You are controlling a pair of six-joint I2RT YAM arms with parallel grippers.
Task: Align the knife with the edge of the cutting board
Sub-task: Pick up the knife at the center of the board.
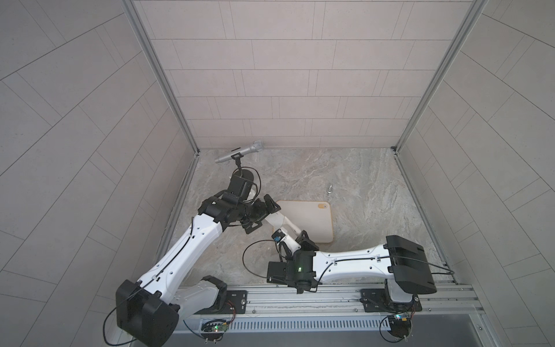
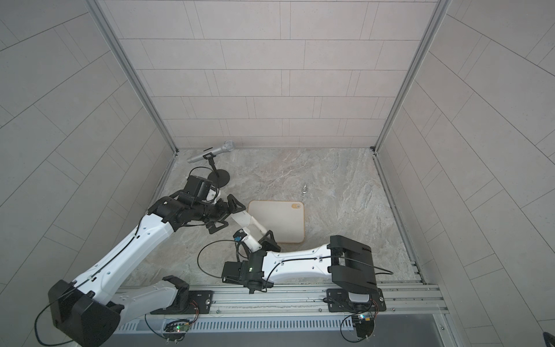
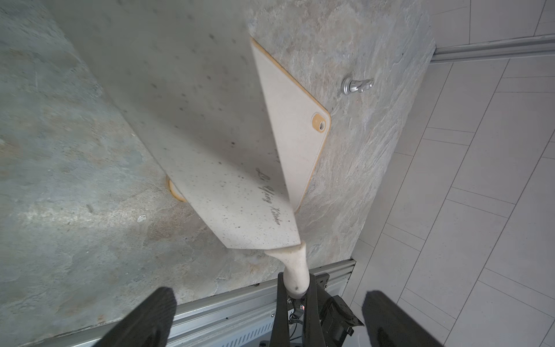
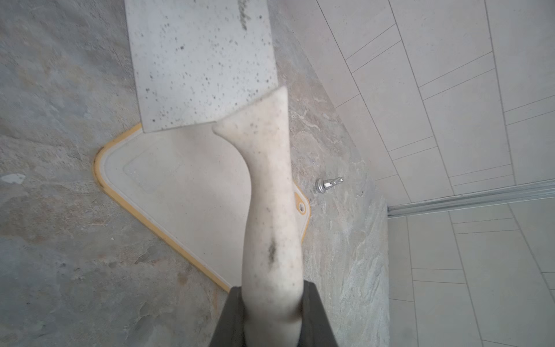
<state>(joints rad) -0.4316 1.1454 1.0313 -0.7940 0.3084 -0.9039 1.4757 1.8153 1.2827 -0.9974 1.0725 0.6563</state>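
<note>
At the centre of a top view, the knife [image 1: 279, 223] is clamped by its cream handle in the right gripper [image 1: 303, 237]. It is slanted across the left edge of the cutting board [image 1: 315, 223], which is laid flat on the marbled table [image 1: 360, 180]. The left gripper [image 1: 263, 215] is spread wide at the blade's far end, with nothing grasped.

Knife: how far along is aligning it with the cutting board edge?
Done: right gripper shut on the knife handle. In hand: the knife slants across a corner of the cutting board, parallel to no edge; left gripper open beside the blade. Remaining: turn it along an edge, set down, release.
</note>
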